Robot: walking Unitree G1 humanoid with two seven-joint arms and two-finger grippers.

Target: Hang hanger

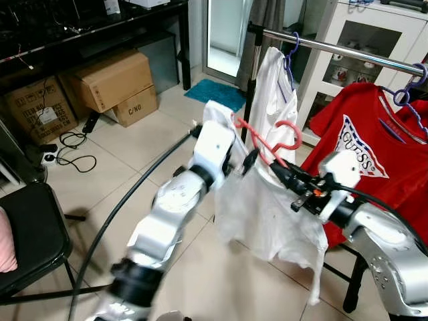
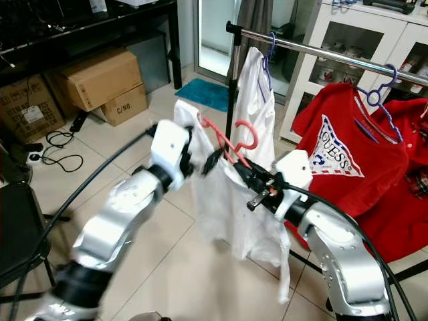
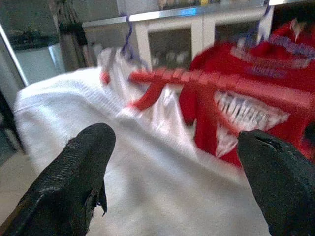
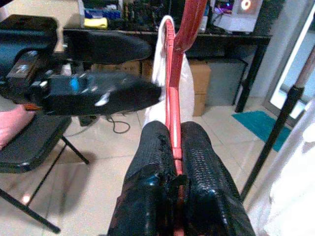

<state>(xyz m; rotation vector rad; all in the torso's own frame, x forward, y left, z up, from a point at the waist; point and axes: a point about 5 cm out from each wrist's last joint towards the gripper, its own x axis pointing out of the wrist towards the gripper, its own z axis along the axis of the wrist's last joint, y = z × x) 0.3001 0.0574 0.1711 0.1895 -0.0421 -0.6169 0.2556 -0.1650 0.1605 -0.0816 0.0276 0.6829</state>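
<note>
Left eye view: the red hanger (image 1: pixel 267 143) carries a white shirt (image 1: pixel 264 214) and sits in front of the clothes rail (image 1: pixel 348 52), below the bar and not hooked on it. The right gripper (image 1: pixel 279 171) is clenched on the hanger's lower arm, just under the hook. The left gripper (image 1: pixel 244 159) is at the shirt's shoulder on the side away from the rail's red T-shirt (image 1: pixel 374 157); from here I cannot tell how its fingers stand. On the rail hang another white garment (image 1: pixel 274 80) on a purple hanger (image 1: pixel 291 50) and the red T-shirt. Cardboard boxes (image 1: pixel 114 83) stand on the tiled floor well away from the rail.

Right eye view: the same scene; the red hanger (image 2: pixel 231 140) and its shirt (image 2: pixel 234 200) hang between the two arms, short of the rail (image 2: pixel 321 53), with the right gripper (image 2: pixel 244 172) gripping it.

Left wrist view: the left gripper's fingers (image 3: pixel 74 182) are spread wide apart, released, with the white shirt (image 3: pixel 147 167) between them and the blurred hanger (image 3: pixel 206 81) beyond, toward the red T-shirt (image 3: pixel 256 103).

Right wrist view: the two black fingers (image 4: pixel 157 162) are closed tight on the thin red hanger arm (image 4: pixel 172 113), which runs up between them; the left gripper (image 4: pixel 98 88) is beside it
</note>
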